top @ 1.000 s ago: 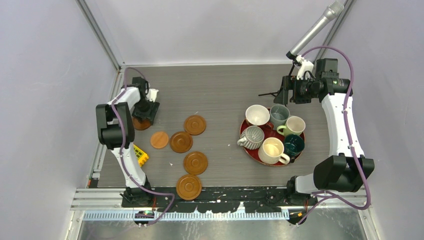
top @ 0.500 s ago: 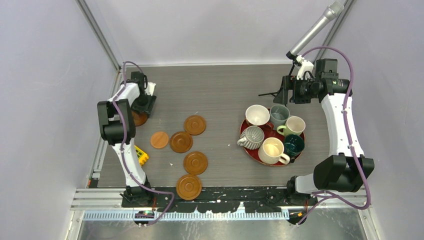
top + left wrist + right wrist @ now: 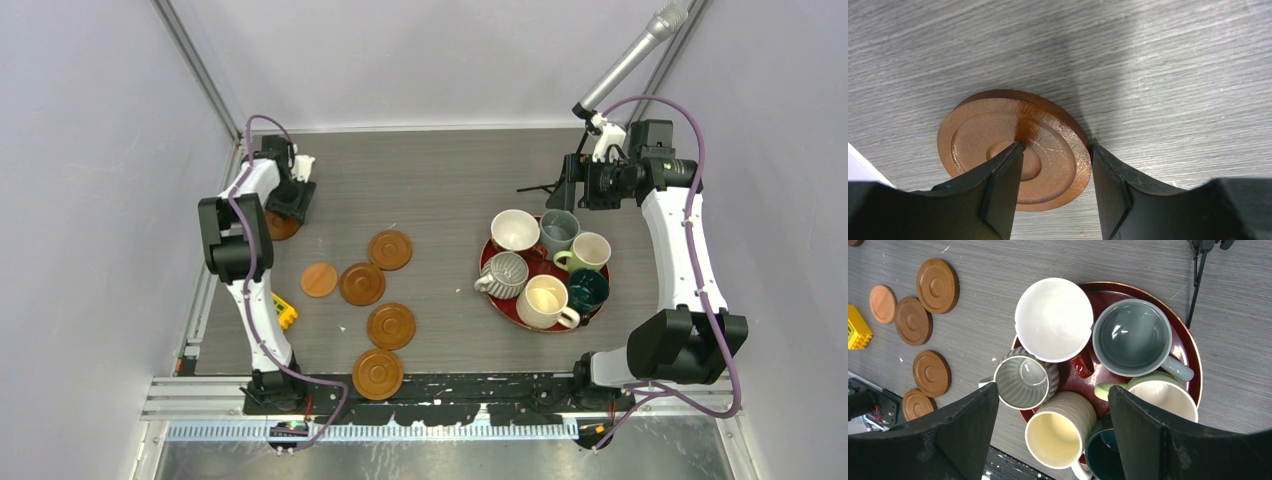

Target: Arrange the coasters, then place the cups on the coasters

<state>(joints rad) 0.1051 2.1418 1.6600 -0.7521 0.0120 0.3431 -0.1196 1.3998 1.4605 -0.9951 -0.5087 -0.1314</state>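
Note:
Five brown coasters lie loose at centre-left: point(image 3: 390, 249), point(image 3: 319, 279), point(image 3: 362, 284), point(image 3: 391, 326), point(image 3: 378, 373). A sixth coaster point(image 3: 998, 145) sits at the back left point(image 3: 279, 227). My left gripper point(image 3: 1057, 147) is shut on it, one finger on its centre and the other against its right rim. Six cups stand on the red tray point(image 3: 543, 262): white point(image 3: 514, 231), grey-blue point(image 3: 558, 232), pale green point(image 3: 590, 251), ribbed grey-white point(image 3: 503, 275), cream point(image 3: 545, 301), dark teal point(image 3: 588, 290). My right gripper point(image 3: 1053, 387) hangs open high above them, holding nothing.
A small yellow block point(image 3: 283, 312) lies beside the left arm near the table's left edge. A black stand point(image 3: 535, 188) rests behind the tray, under the right wrist. A grey microphone point(image 3: 630, 60) slants in from the back right corner.
The left gripper has moved toward the back of the table, and the coaster under it has moved along with it. Its jaws have narrowed a little. The right arm has not moved.

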